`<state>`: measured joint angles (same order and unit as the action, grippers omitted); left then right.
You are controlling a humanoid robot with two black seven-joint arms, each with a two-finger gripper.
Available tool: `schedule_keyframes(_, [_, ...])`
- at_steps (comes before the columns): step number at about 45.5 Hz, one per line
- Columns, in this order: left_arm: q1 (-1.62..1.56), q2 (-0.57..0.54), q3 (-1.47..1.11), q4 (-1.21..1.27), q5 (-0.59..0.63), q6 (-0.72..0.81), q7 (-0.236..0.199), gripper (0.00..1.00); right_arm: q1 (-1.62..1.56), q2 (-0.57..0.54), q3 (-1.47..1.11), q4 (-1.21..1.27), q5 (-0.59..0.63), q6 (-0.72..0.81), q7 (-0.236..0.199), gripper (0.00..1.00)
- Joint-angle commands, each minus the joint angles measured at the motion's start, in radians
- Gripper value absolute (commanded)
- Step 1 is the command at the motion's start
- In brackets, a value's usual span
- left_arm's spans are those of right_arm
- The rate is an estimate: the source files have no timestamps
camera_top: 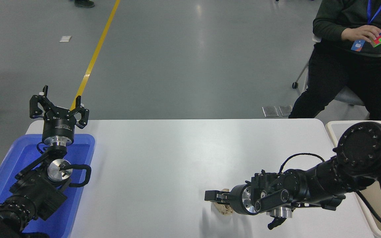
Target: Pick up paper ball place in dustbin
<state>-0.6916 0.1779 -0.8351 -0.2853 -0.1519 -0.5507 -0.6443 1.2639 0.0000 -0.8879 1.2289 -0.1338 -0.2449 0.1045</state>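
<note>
**Reaching low over the paper ball at the near right of the bench**

Starting at the left edge, a shallow blue tray (15, 158) sits on the near left corner of the white bench (164, 155). The parked left arm rises over that tray, and the left pincer (59, 105) points away from the camera with its fingers spread apart, holding nothing.

Across the middle, the bench surface is bare white, with grey floor and a yellow line (94, 56) beyond its far edge.

Toward the near right, the paper ball (221, 207) lies on the bench, a tan crumpled wad only partly in view. The right pincer (214, 197) points steeply down, directly over and against the ball. One black finger shows above the wad; the rest is hidden by the wrist, so whether the pincer is apart or clamped on the paper cannot be told.

The right arm runs back to the right edge, crossing above the cream-white dustbin (334, 127), which stands just beside the bench's right end, well apart from the ball.

At the far right, a seated person holds a coloured puzzle cube (378, 39) in both hands.
</note>
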Motion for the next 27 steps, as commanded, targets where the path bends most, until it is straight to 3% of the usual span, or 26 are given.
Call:
schedule_keyframes(1, [0.000,0.000,0.001,0.000,0.000,0.000,0.000,0.99,0.000,0.000,-0.013,-0.006,-0.023,0.001,0.003,0.00])
schedule_keyframes(17, [0.000,0.000,0.001,0.000,0.000,0.000,0.000,0.99,0.037,0.000,-0.037,0.020,-0.017,0.010,0.012,0.00])
schedule_keyframes(27, [0.000,0.000,0.001,0.000,0.000,0.000,0.000,0.99,0.257,0.000,-0.066,0.234,-0.017,0.029,0.017,0.00])
